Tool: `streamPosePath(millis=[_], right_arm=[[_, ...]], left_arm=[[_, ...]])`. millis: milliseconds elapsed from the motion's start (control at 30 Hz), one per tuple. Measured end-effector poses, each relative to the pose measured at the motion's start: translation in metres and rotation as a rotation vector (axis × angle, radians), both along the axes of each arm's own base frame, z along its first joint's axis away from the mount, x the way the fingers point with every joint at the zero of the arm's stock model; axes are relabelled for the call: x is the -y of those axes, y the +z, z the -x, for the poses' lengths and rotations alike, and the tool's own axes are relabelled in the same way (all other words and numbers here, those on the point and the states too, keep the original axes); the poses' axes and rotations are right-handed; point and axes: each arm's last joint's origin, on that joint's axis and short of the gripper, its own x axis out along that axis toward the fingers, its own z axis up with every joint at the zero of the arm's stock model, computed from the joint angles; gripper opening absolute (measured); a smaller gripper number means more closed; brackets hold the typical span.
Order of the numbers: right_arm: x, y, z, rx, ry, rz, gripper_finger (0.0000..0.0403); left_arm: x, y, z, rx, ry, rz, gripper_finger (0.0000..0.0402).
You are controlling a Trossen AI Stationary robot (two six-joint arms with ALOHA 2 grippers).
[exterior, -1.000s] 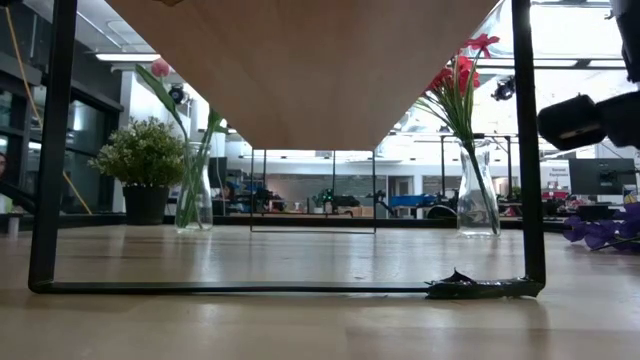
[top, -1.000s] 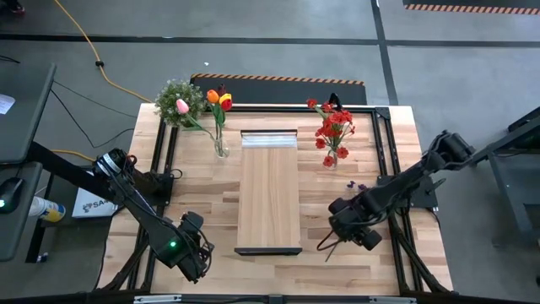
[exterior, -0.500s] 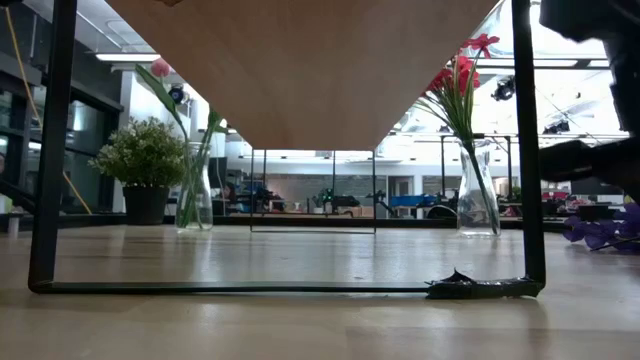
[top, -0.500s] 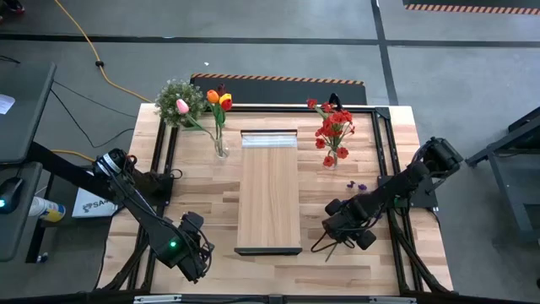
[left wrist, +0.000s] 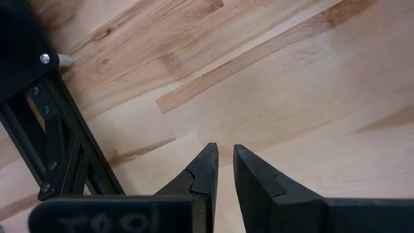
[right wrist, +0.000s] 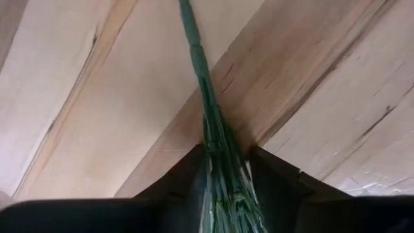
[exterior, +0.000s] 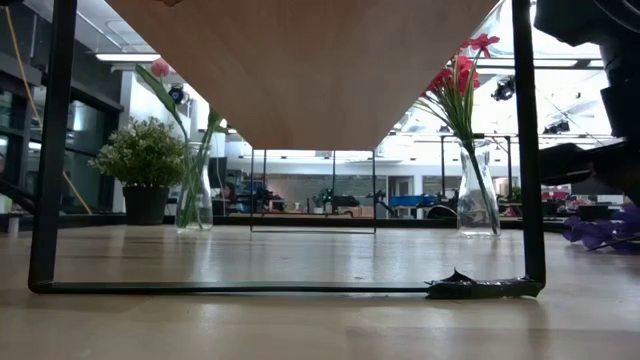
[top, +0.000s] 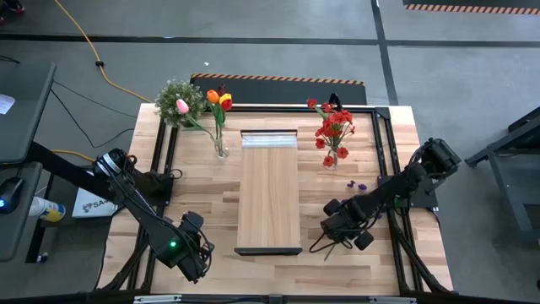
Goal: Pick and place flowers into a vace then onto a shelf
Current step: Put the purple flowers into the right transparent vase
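**Stem between the jaws, low on the right side of the table**

Starting at the left: left gripper [top: 196,256] parked near the front corner of the table [top: 202,198], fingers [left wrist: 202,175] drawn nearly together over bare wood, nothing between them. Out of the way, leaving the middle free for the other arm.

Further back, left of centre: potted plant [top: 175,99] at the table's far edge, and just beside it a glass vase [top: 220,145] holding pink, orange and yellow tulips [top: 218,99], stems down so the blooms stand upright.

Centre: shelf [top: 269,190] raised on black legs, running front to back, top bare. Not yet loaded, so placing there looks to be still ahead.

Right of centre: second vase [top: 332,158] with a red spray [top: 334,127], upright, beside the shelf.

Far right, near the front: right gripper [top: 337,228] down at the tabletop, fingers [right wrist: 275,181] either side of a bundled green stem [right wrist: 210,120], pressing in on it; a firm clench cannot be confirmed. Purple blossoms [exterior: 600,228] lie on the wood close by.

Writing: faint pale scrawl on the left wrist housing, unreadable; a label on a box beside the table, too small to read.
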Motion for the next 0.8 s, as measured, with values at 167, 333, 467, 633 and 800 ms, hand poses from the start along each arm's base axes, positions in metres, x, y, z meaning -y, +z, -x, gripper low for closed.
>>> streamPosePath(millis=[167, 333, 467, 633, 800], right_arm=[[-0.0004, -0.0003, -0.0004, 0.002, 0.001, -0.006, 0.0065], [-0.0004, -0.0005, -0.0001, -0.005, -0.023, -0.008, 0.0014], [-0.0005, -0.0007, 0.0, -0.012, -0.053, -0.008, 0.0012], [-0.0002, -0.0009, 0.0004, -0.019, -0.063, -0.006, 0.0007], [-0.0001, 0.0006, 0.0011, -0.02, -0.078, -0.007, 0.0005]], left_arm=[[-0.0001, 0.0, -0.0001, 0.002, 0.0, -0.002, 0.0085], [0.0, 0.0001, -0.0001, 0.002, 0.0, -0.002, 0.0085], [0.0, 0.0001, -0.0001, 0.002, 0.0, -0.001, 0.0085], [0.0, 0.0001, -0.0002, 0.002, 0.0, -0.001, 0.0085], [0.0006, -0.0001, -0.0008, 0.008, 0.0, 0.006, 0.0085]])
